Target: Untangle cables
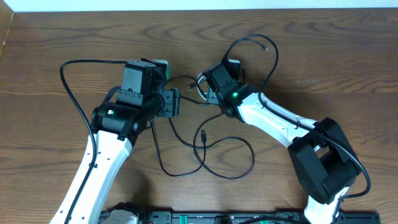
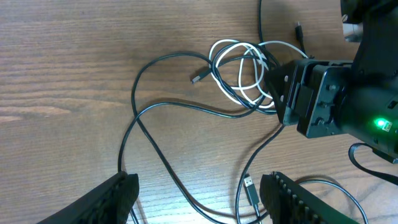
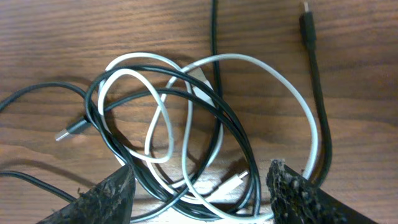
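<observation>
A tangle of thin white and black cables point(image 3: 186, 124) lies on the wood table between the two arms; it also shows in the left wrist view point(image 2: 242, 74) and overhead point(image 1: 191, 83). My right gripper point(image 3: 202, 190) is open, its fingers straddling the lower part of the tangle, with a white plug point(image 3: 233, 180) between them. It also shows overhead point(image 1: 204, 88). My left gripper point(image 2: 199, 193) is open and empty above loose black cable strands and a silver-tipped USB plug point(image 2: 252, 190). Overhead it point(image 1: 176, 101) sits just left of the tangle.
A long black cable loops toward the front of the table point(image 1: 214, 158). Another black cord point(image 1: 258, 40) arcs behind the right arm. A loose plug end point(image 2: 199, 76) lies left of the tangle. The right arm's body point(image 2: 348, 106) fills the right of the left wrist view.
</observation>
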Motion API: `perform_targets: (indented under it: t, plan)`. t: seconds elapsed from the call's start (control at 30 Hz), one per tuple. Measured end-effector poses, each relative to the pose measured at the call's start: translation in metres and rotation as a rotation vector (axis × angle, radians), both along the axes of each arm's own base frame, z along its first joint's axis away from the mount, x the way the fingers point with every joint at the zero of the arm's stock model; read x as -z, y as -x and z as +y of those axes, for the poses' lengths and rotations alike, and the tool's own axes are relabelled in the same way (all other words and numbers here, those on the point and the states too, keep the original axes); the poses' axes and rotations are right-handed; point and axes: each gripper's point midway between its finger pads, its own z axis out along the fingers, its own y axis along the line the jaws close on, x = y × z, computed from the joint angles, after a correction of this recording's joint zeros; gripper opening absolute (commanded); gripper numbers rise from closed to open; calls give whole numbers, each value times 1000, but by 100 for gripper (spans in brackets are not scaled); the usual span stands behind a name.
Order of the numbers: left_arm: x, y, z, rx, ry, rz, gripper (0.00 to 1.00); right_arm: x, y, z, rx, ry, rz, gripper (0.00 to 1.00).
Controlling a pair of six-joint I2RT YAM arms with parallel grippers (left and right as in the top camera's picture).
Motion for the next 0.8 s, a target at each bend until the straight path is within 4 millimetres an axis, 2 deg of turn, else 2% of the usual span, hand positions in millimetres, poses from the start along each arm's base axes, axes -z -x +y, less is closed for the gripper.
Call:
perform_targets:
  t: [0.2,0.4,0.47,0.57,0.63,0.67,0.8]
  plan:
    - [0,0,0,0,0,0,68,-2,-10,11,-9,-45,-41,57]
    - [0,0,0,3,-2,0,68,41,-11,27,-51,-77,15,47]
    - [0,0,0,3,-3,1,69,48,-11,29,-63,-79,22,42]
    - [1,1,0,4,-5,5,68,48,-12,33,-82,-90,16,24]
    - [1,1,0,5,-6,4,68,48,-13,34,-87,-93,13,7]
    - [1,1,0,5,-6,5,68,48,-12,34,-92,-91,14,1]
    - [1,1,0,5,-6,5,69,47,-13,35,-98,-92,12,1]
